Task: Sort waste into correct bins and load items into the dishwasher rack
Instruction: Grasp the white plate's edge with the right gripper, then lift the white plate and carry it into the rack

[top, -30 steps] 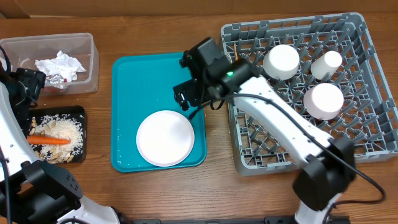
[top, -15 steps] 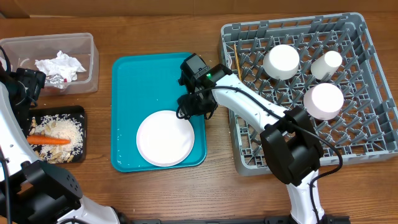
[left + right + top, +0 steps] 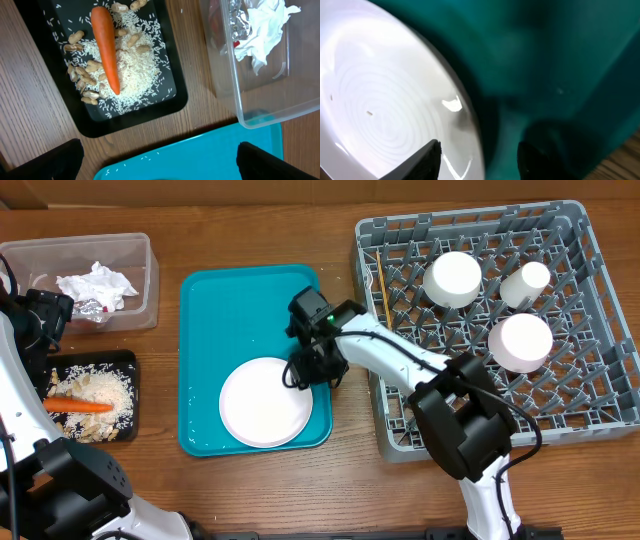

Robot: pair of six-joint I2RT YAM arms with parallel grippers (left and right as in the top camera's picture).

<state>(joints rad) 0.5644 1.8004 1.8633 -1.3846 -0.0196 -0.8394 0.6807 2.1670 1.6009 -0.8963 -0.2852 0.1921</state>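
Observation:
A white plate (image 3: 262, 402) lies on the teal tray (image 3: 230, 305). My right gripper (image 3: 312, 370) is open, low over the plate's upper right rim. In the right wrist view its fingers (image 3: 480, 160) straddle the plate's edge (image 3: 385, 100), one over the plate, one over the tray. The grey dishwasher rack (image 3: 480, 395) holds two white bowls (image 3: 452, 278) and a cup (image 3: 527, 280). My left gripper (image 3: 160, 160) is open and empty to the left of the teal tray, near the black tray of rice with a carrot (image 3: 106, 47).
A clear bin (image 3: 85, 280) with crumpled paper and foil stands at the far left. The black food tray (image 3: 88, 395) sits in front of it. A thin stick (image 3: 381, 290) lies in the rack's left side.
My right gripper has come down and toward the front, from above the tray's upper right to the plate's rim. The left arm has not moved.

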